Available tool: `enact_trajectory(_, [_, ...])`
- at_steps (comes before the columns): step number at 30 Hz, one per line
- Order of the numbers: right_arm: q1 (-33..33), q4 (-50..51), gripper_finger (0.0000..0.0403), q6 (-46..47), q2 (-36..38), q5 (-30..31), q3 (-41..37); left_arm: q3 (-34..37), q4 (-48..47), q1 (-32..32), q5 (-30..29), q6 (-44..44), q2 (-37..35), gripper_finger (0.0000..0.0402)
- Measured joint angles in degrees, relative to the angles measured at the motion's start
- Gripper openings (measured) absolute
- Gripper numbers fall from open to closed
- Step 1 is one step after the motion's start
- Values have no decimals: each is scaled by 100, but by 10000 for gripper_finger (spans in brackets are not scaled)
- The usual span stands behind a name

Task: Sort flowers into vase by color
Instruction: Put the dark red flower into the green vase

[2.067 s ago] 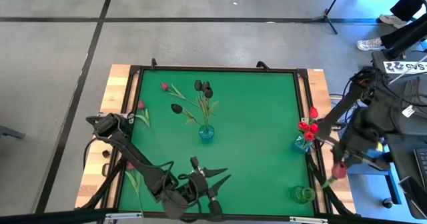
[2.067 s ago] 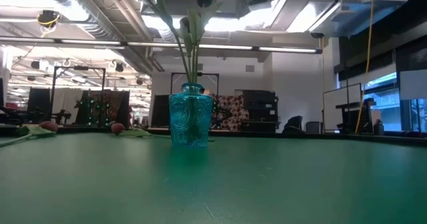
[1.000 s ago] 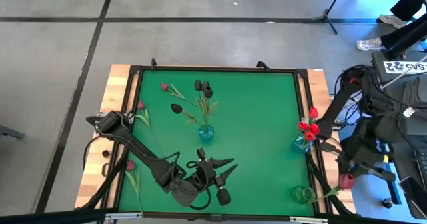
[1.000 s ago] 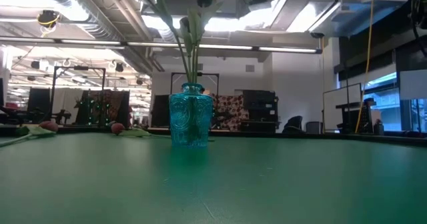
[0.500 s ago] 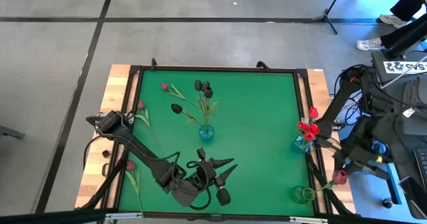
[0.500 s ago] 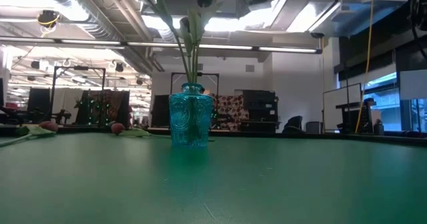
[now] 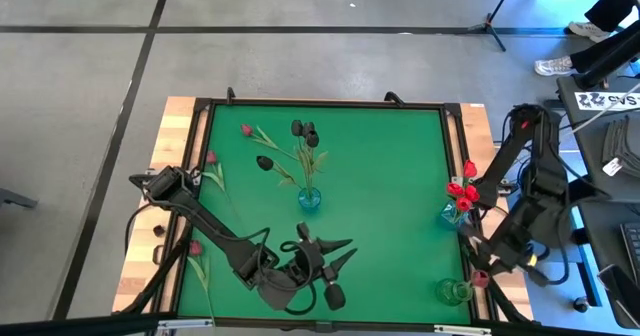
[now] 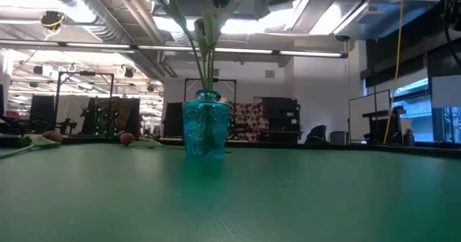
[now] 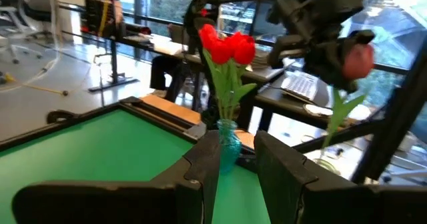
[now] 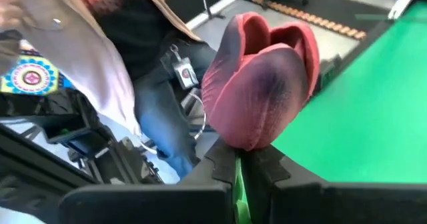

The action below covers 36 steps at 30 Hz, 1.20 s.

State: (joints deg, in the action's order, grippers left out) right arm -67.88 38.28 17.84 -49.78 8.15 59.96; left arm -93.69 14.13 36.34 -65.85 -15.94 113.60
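Since 0.5 s back the right gripper (image 7: pixel 487 273) had swung its maroon-pink tulip (image 7: pixel 479 278) nearer the green vase (image 7: pixel 455 292), fingers (image 10: pixel 220 161) pinched tight on the stem.

My right gripper (image 10: pixel 238 159), in matt black plastic, pinches a maroon-pink tulip (image 10: pixel 261 77) with soft, cloth-like petals. Below it sits a clear green glass vase (image 7: pixel 455 292), glossy. Beside it lie smooth matt green table felt (image 7: pixel 380 186) and a pale wood rim (image 7: pixel 478 126).
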Motion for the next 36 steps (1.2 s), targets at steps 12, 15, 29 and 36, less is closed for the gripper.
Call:
enact_trajectory(12, [0,-140,76,586,0,300,-439,0,0,-83,58,-44,0,92])
enact_trajectory(15, [2,-161,123,708,2,235,-439,0,0,-83,58,-31,0,92])
enact_trajectory(29, [2,1573,208,2916,13,-655,694,9,-2442,-176,1096,-1474,-282,92])
enact_trajectory(36, [2,1587,188,3082,-2,-374,1265,9,-5669,49,1532,-4118,-1121,92])
